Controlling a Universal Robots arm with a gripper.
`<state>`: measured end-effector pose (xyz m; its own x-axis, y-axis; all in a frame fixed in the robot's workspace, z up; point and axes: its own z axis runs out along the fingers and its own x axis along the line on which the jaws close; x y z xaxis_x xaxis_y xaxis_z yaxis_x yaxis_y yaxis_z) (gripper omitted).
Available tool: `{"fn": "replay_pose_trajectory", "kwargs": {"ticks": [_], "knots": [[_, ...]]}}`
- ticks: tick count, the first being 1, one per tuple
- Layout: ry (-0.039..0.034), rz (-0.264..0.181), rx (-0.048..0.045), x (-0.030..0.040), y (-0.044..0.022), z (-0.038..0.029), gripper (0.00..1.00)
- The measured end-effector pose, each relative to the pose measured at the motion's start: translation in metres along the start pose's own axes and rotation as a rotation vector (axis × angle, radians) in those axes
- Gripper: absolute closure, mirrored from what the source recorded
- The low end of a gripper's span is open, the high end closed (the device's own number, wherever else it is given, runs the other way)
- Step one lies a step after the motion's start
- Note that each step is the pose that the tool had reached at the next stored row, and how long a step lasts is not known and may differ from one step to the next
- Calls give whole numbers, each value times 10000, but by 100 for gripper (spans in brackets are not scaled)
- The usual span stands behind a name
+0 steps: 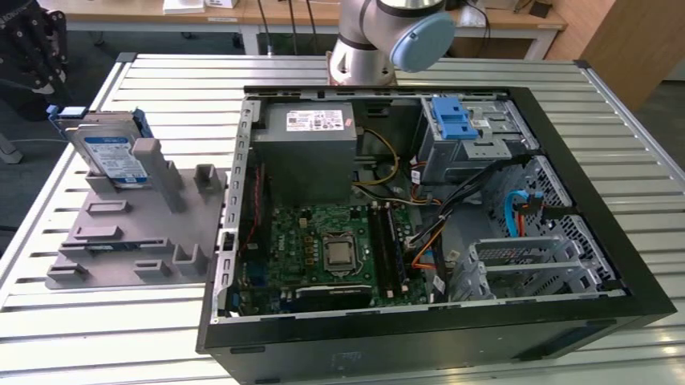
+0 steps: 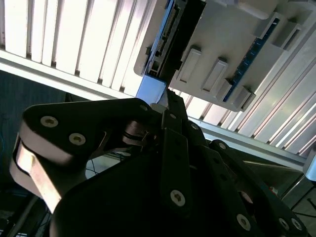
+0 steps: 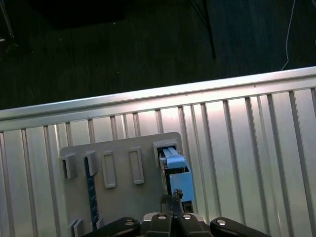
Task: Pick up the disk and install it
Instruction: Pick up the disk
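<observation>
disk (image 1: 111,152) upright in grey holder (image 1: 128,234), claw (image 3: 172,199) shut just above it

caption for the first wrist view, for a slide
Looking down past the gripper at the disk, standing on edge in a grey holder on the slatted table.

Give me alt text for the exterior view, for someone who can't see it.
The disk stands on edge in a grey fixture at the exterior view's left, beside an open computer case lying on a slatted metal table. The case's motherboard is exposed, and the robot arm's base rises beyond it.
</observation>
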<state>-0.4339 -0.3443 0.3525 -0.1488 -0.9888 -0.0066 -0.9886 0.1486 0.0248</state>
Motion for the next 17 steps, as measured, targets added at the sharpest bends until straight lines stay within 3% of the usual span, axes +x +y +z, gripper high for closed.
{"fn": "replay_pose_trajectory", "kwargs": {"ticks": [4,6,7,10,12,13,17], "knots": [[8,-577,41,0,-1,23,77],[15,-814,62,0,-1,40,65],[18,-858,70,0,-1,52,65],[25,-862,91,-10,7,104,47],[28,-862,93,-16,7,128,47],[29,-863,91,-19,8,134,41],[28,-862,93,-32,15,162,41]]}}
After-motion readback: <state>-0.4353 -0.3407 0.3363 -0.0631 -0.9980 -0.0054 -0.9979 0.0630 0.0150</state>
